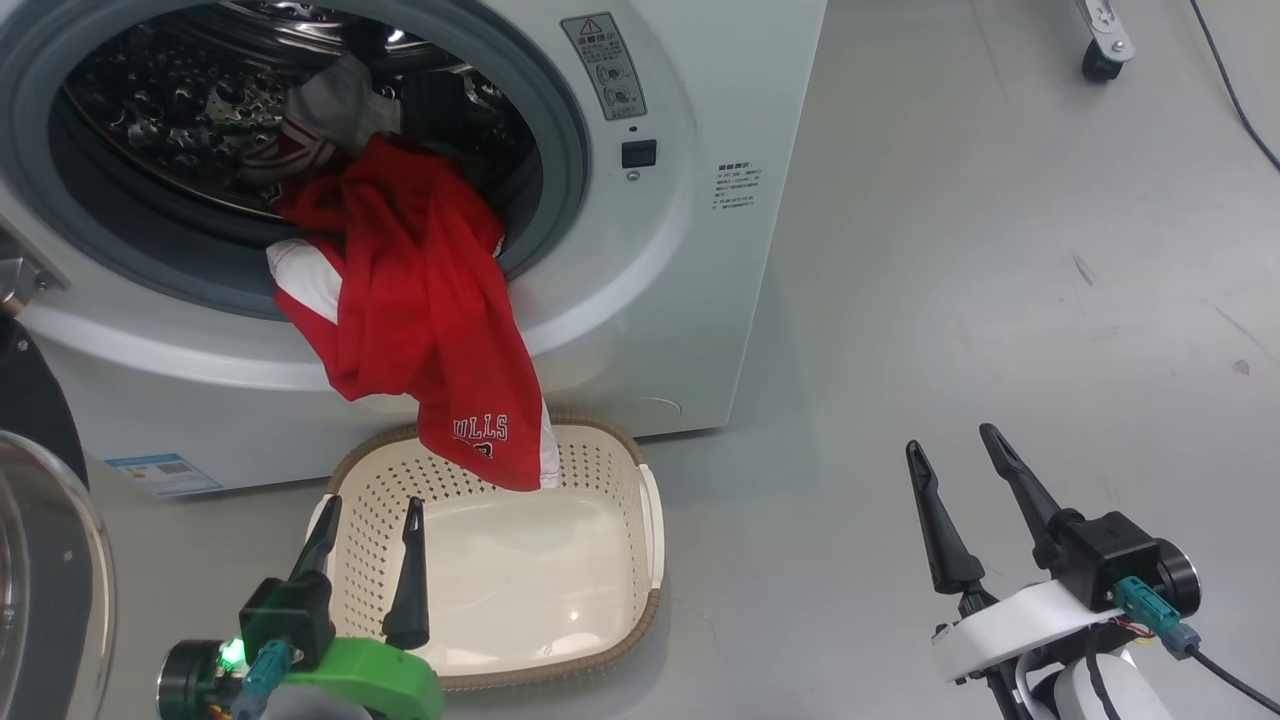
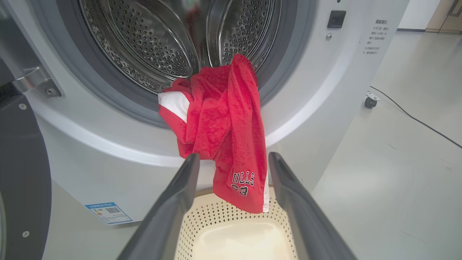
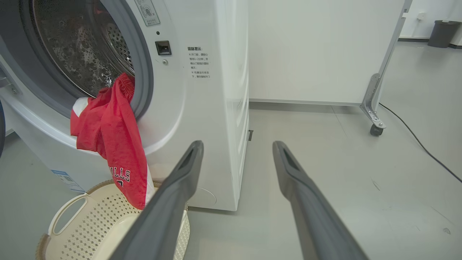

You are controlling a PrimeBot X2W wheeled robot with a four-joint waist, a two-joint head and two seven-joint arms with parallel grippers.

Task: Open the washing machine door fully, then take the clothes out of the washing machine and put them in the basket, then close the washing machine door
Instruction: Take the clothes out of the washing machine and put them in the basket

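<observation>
Since the red jersey [image 1: 420, 330] hangs lengthwise from the lower lip of the washing machine [image 1: 700, 300] over the basket [image 1: 655, 520] far rim, the left gripper [image 1: 373, 502], spread empty just below it, is nearer than the right gripper [image 1: 950, 440], likewise spread.

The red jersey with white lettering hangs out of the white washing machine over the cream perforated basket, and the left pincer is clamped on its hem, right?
No. The red jersey with white lettering does hang from the white washing machine over the cream perforated basket, but the left pincer is open, clamped on nothing: the head view shows it beside the hem, clear of the cloth.
</observation>
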